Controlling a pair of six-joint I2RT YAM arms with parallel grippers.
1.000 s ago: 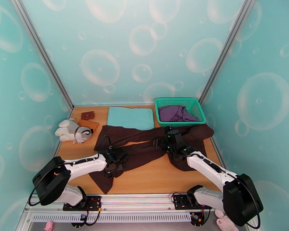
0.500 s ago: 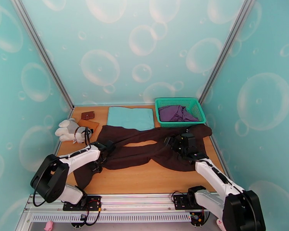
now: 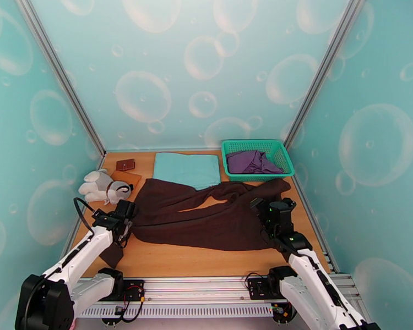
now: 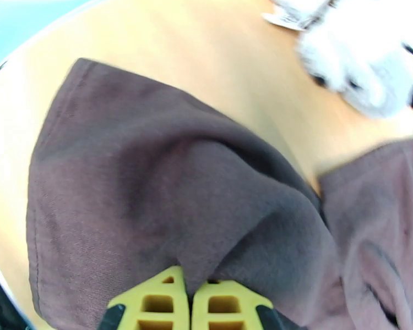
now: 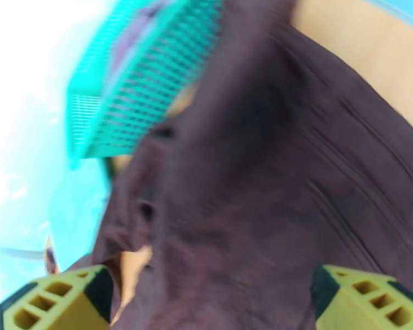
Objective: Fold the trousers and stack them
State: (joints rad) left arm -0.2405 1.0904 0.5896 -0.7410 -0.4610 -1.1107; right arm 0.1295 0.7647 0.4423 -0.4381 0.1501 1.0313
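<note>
Pinching trousers point(image 4: 168, 199): left end effector point(image 4: 188, 290) | right end effector point(image 5: 209, 301): spread over them

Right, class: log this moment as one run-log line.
left fingers: shut on trousers | right fingers: open above trousers | trousers: spread on table

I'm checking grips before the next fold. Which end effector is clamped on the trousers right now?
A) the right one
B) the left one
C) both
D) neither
B: the left end effector has its fingers pinched shut on a fold of the trousers, while the right end effector stands wide open over the cloth.
</note>
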